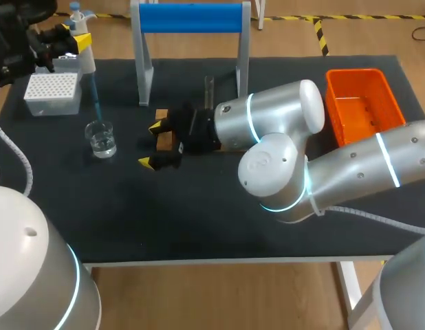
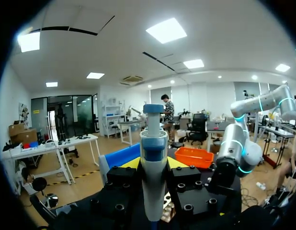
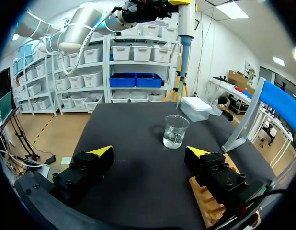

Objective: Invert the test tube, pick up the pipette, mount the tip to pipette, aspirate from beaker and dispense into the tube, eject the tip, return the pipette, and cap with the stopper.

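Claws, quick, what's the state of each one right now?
Left claw: shut on the white and blue plastic pipette.
Right claw: open, holding nothing.

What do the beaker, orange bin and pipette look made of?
Beaker: clear glass or clear plastic. It is see-through with liquid showing inside, but the look can't settle which.
Orange bin: likely moulded plastic, with even colour and a slight sheen.
Pipette: probably plastic, a smooth white shell with blue parts.
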Controlling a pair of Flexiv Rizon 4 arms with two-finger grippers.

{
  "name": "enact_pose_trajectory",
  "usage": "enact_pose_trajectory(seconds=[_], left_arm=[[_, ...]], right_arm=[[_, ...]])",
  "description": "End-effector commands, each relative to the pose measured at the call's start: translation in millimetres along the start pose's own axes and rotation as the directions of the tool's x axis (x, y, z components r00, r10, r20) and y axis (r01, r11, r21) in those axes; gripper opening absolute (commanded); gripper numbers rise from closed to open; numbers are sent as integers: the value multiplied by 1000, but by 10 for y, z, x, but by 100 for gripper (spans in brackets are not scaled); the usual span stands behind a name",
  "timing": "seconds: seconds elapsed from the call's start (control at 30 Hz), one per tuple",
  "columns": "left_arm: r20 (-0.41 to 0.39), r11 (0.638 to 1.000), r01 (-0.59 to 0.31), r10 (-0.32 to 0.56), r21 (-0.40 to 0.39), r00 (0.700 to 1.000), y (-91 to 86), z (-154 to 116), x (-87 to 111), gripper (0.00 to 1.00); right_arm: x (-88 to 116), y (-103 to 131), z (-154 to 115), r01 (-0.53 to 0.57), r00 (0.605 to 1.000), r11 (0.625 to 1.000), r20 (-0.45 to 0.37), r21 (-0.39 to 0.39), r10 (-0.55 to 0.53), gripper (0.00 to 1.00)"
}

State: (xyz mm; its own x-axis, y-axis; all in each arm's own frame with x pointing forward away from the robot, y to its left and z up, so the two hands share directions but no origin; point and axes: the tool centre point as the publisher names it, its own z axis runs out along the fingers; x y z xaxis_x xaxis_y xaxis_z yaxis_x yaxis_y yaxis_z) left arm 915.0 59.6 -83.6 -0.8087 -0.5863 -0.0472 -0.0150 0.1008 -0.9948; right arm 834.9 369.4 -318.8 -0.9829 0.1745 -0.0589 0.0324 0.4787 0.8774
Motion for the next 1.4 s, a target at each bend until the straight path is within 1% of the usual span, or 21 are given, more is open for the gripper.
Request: enact_pose_trajectory(seconds=[0.03, 0.27, 0.47, 0.87, 0.97, 1.4], left_arm=[[3, 1000, -1, 1, 2, 1000, 6, 15, 0, 0], [3, 1000, -1, 1, 2, 1000, 6, 15, 0, 0], [3, 1000, -1, 1, 2, 1000, 6, 15, 0, 0], [3, 1000, -1, 1, 2, 1000, 6, 15, 0, 0], [3, 1000, -1, 1, 2, 1000, 6, 15, 0, 0], [3, 1000, -1, 1, 2, 1000, 6, 15, 0, 0]], right_arm=[[-20, -18, 16, -4, 1000, 1000, 11, 13, 4, 100], [-86, -43, 56, -4, 999, 1000, 35, 24, 3, 100], [-128, -53, 107, 15, 997, 999, 79, 50, -19, 100], [-156, -48, 174, -2, 996, 999, 87, 46, -2, 100], [-146, -50, 182, -26, 997, 999, 77, 35, 24, 100], [-146, -50, 182, -26, 997, 999, 77, 35, 24, 100]])
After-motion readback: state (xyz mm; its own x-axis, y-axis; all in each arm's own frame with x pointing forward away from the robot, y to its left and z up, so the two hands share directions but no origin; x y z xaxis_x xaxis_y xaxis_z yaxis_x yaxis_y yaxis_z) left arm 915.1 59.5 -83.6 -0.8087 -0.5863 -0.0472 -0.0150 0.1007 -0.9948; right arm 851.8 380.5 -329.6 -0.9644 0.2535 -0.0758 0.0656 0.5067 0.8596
